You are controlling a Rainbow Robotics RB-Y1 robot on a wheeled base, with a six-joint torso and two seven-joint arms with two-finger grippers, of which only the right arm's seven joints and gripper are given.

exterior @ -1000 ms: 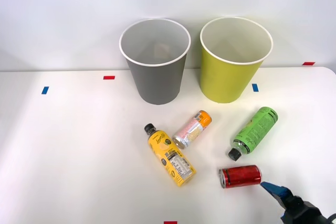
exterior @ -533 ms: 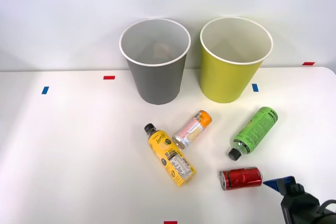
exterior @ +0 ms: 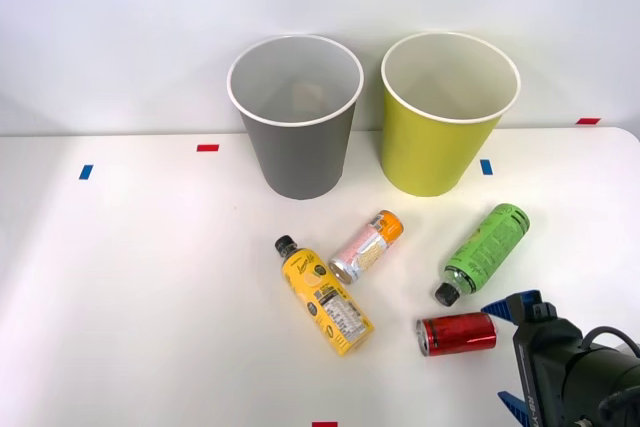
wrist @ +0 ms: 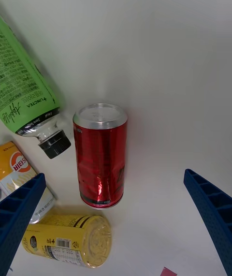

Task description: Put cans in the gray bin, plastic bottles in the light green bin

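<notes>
Right gripper sits at the near-right corner of the table, fingers spread wide, holding nothing. One blue finger shows just right of the red can, the other lower, near the table's near edge. In the wrist view the gripper has its two blue fingers at the corners w/ the red can lying between them, not touching either.

Red can lies on its side, silver end facing left in the front view. Green bottle lies just far of it, black cap pointing near-left, cap close to the can but apart. Yellow bottle lies left of the can, cap toward far-left, w/ a small gap between its base and the can. Pink can lies just beside the yellow bottle, orange end pointing far-right.

Gray bin and light green bin stand upright side by side at the far edge, rims close, not touching. Open tabletop lies btwn bins and the bottles, and wide open room on the whole left half. Right table edge is near the gripper.
</notes>
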